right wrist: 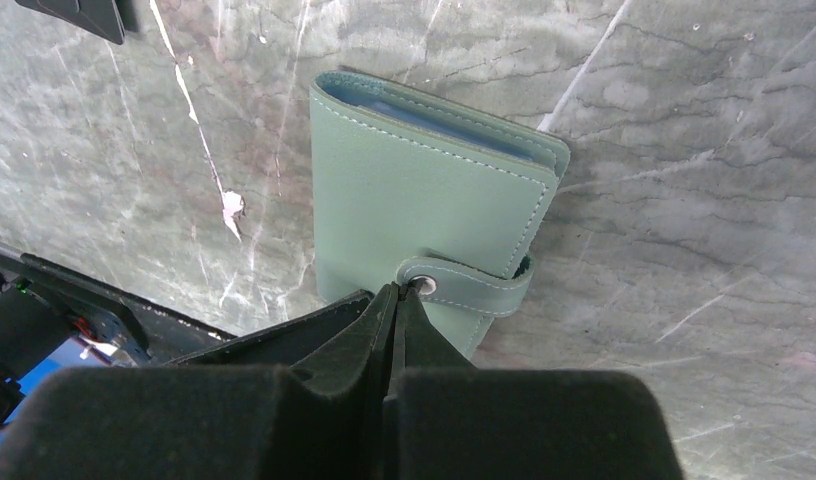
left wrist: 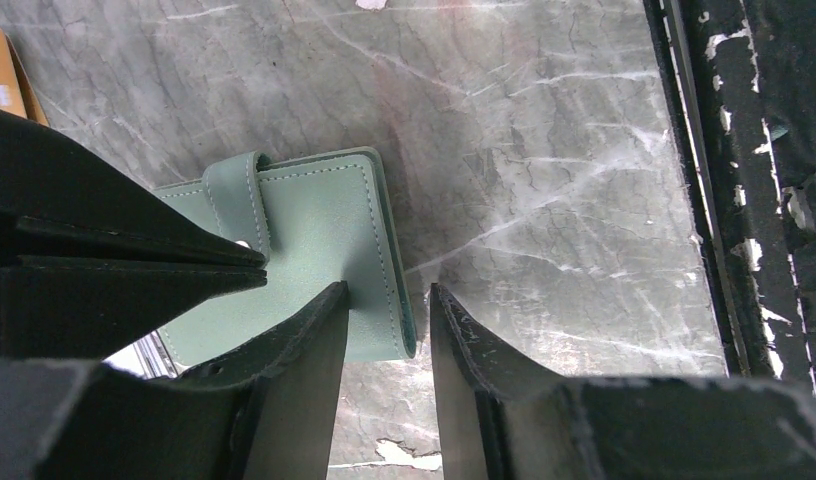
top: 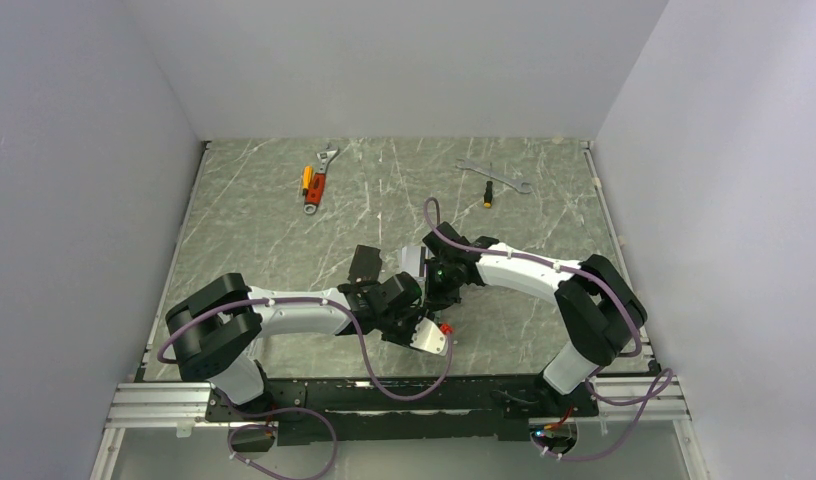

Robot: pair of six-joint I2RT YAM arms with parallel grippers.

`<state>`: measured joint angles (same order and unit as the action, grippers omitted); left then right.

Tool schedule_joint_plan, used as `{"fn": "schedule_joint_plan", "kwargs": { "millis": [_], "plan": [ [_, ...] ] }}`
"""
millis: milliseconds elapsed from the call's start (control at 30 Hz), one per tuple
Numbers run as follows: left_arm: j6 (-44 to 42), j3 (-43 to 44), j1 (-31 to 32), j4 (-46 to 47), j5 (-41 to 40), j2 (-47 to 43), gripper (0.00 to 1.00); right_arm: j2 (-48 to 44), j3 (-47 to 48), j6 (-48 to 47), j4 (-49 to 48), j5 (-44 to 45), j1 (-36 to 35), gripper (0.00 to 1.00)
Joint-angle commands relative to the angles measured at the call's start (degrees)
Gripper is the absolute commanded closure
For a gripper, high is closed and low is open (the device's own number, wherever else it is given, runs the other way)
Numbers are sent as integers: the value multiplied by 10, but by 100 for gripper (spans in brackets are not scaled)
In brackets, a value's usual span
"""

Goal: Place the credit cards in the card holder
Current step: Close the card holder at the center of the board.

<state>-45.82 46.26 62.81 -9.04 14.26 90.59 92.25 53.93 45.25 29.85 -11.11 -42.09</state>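
The card holder (right wrist: 424, 190) lies flat on the counter (left wrist: 544, 150), near the middle and a little toward the near edge, under the place where both arms meet. It is folded closed, and its snap tab (right wrist: 474, 285) goes around the edge onto the front face. At one open end a bit of the pale blue inside shows.

The right claw (right wrist: 394, 295) is fully closed, its two fingers pressed together. Their tips are at the metal snap of the tab. I cannot tell if they pinch anything.

The left claw (left wrist: 389, 290) has its jaws apart. One finger (left wrist: 304, 340) is over the holder's edge and the other finger stands over bare counter just beside it. The holder's edge is visible in the gap. Nothing is squeezed between them.

One orange card (left wrist: 2, 70) lies on the counter near the holder, only partly in view. One black card (top: 364, 262) lies on the counter just beside the left arm's wrist. Far behind, two wrenches (top: 494, 177) (top: 322, 178) lie near the back edge, well apart from the holder.
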Motion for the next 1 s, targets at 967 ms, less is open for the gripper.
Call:
{"fn": "schedule_joint_plan", "kwargs": {
  "millis": [967],
  "plan": [
    [3,11,0,-34,35,-15,61,6,-80,11,-68,-9,34,100]
  ]
}}
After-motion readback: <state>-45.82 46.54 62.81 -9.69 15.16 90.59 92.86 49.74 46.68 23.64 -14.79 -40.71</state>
